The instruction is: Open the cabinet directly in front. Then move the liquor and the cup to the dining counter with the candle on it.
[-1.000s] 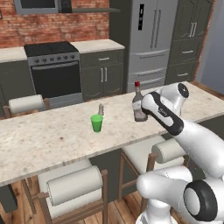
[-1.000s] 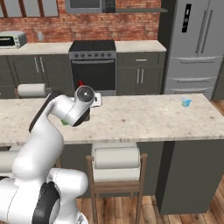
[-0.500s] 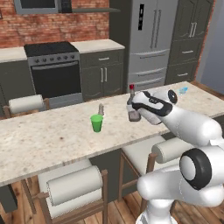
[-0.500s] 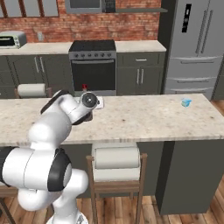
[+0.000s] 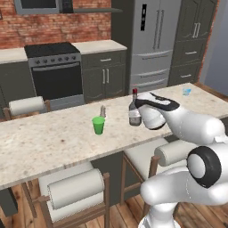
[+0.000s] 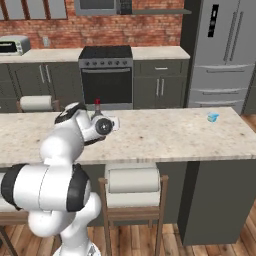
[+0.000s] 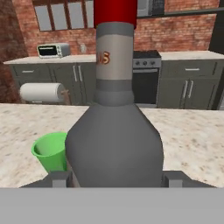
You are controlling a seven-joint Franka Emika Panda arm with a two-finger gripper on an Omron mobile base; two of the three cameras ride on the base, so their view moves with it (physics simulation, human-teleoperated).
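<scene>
Liquor bottle, red-capped, upright on the dining counter, set between the two fingers of the gripper. In the hand view one fingertip stands at each side of the bottle's wide grey body; the jaws are spread to that width, closed on the bottle. The green cup stands upright on the same counter, near the bottle and apart from it. A small slim object stands just behind the cup; its kind cannot be made out. A small blue item lies at the counter's far end. Stools with white cushions stand along the counter's near side. Behind: stove, refrigerator, brick wall.
</scene>
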